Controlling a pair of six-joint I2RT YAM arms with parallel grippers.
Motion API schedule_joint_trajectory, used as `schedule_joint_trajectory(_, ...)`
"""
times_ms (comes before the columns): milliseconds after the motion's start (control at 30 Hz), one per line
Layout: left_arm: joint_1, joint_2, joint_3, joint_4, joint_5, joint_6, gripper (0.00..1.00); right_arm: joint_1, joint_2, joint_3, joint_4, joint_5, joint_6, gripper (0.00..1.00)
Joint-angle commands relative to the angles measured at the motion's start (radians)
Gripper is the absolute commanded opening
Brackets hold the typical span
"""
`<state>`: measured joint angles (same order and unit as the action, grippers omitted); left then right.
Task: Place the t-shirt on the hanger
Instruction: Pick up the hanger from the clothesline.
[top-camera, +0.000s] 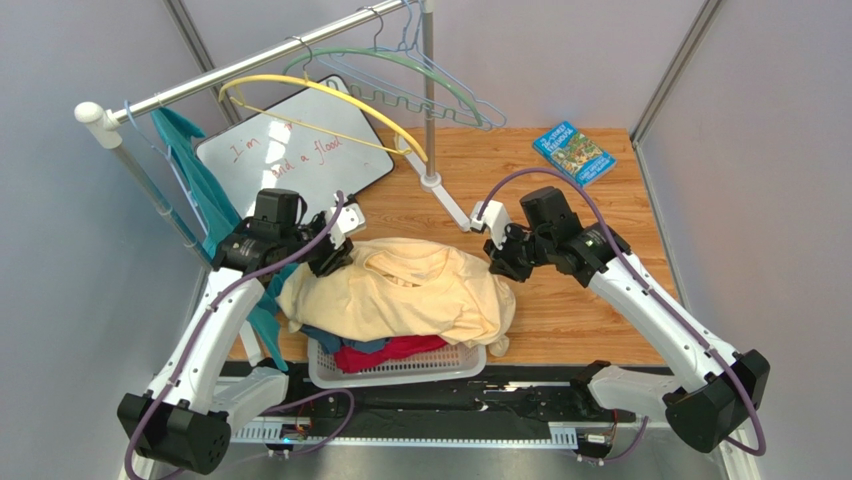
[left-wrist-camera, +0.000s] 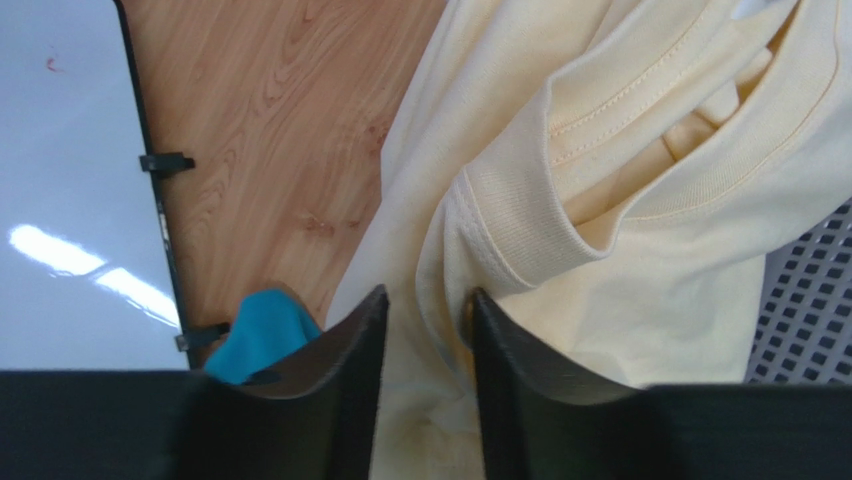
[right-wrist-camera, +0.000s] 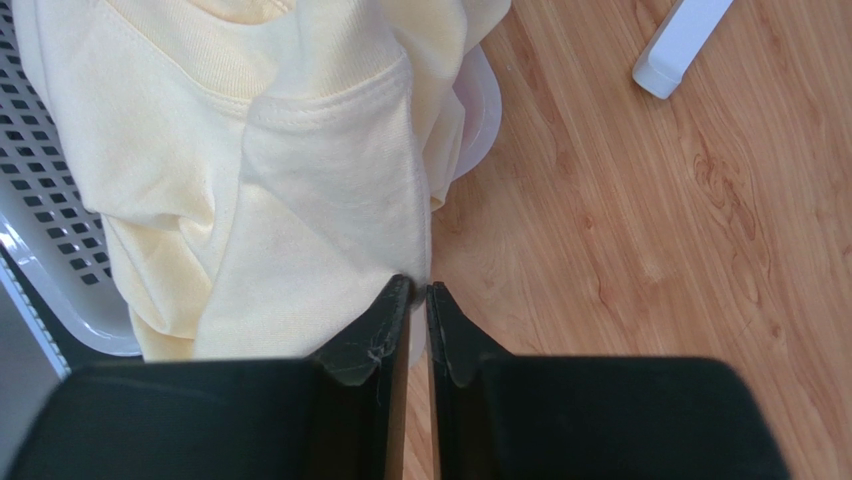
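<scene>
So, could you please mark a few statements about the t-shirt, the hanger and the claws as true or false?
1. The t-shirt lies draped over the white basket. True.
2. The hanger lies flat on the table. False: it hangs from the rail.
3. The right claw is shut on the t-shirt's edge. True.
4. The left claw grips a teal garment. False: t-shirt fabric sits between its fingers.

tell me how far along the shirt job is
Done: nothing visible; the hanger hangs bare on the rail. In hand: left tool and right tool each pinch the t-shirt, heaped over the basket. Left: lifting it, opening it and getting it onto the hanger.
</scene>
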<state>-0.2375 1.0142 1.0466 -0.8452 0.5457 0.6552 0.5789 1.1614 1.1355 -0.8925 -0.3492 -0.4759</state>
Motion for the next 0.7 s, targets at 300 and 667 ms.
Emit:
schedule_joint_trajectory(300, 0.02, -0.206, 0.159, 0.157, 0.137, -0.454, 0.81, -0.013, -0.039, 0.329, -0.005, 0.003, 0.074, 0.92)
schedule_joint_trajectory(667, 0.02, -0.175, 0.208, 0.488, 0.025, -0.839, 0.86, 0.035, 0.391, 0.976, 0.193, -0.132, 0.256, 0.92)
